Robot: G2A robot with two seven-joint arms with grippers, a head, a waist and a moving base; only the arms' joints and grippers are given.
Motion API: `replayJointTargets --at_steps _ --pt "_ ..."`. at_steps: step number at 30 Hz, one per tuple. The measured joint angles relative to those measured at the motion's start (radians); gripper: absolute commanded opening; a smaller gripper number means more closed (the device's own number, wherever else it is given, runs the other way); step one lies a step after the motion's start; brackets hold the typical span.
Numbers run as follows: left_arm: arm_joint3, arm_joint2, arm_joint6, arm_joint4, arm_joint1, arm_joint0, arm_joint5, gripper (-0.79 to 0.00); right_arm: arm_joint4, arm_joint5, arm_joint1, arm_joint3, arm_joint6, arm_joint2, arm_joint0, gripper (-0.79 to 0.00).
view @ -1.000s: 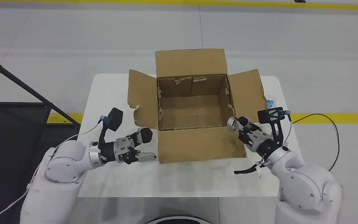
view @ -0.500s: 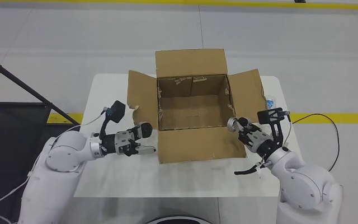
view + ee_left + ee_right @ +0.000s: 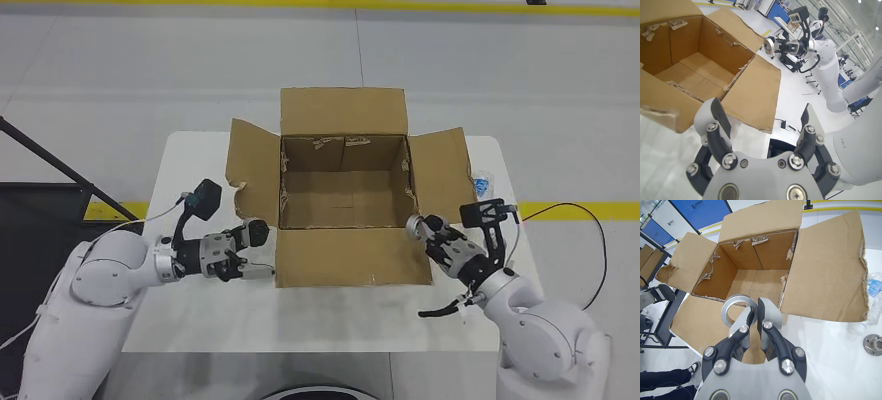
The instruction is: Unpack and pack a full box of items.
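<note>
An open cardboard box [image 3: 350, 260] stands mid-table with all flaps folded out and its inside bare [image 3: 757, 279]. My left gripper [image 3: 257, 250] hovers open beside the box's near left corner, under the torn left flap [image 3: 252, 170]; in the left wrist view its fingers [image 3: 720, 115] hold nothing. My right gripper [image 3: 421, 229] is at the near right corner, shut on a metal ring [image 3: 738, 311], which hangs over the front flap [image 3: 696, 317]. The ring also shows across the box [image 3: 769, 46].
A crushed clear plastic bottle [image 3: 873, 294] lies on the white table [image 3: 200, 170] beyond the right flap [image 3: 482, 183]. A metal flange [image 3: 873, 344] lies close to it. A dark rack [image 3: 40, 220] stands left of the table.
The box has turned slightly clockwise. My left gripper has risen toward the left flap. The right gripper with the ring has drawn back a little toward the near side.
</note>
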Motion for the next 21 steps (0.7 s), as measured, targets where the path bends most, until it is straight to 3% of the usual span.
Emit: replayJointTargets --at_steps 6,21 --pt "0.011 -0.021 0.03 -0.002 0.031 0.044 -0.03 0.0 -0.006 0.004 0.011 -0.019 -0.004 0.0 -0.013 -0.785" --pt "-0.048 -0.05 0.146 -0.05 0.043 0.065 -0.063 0.0 -0.188 0.0 0.039 -0.138 -0.014 0.029 -0.145 -0.785"
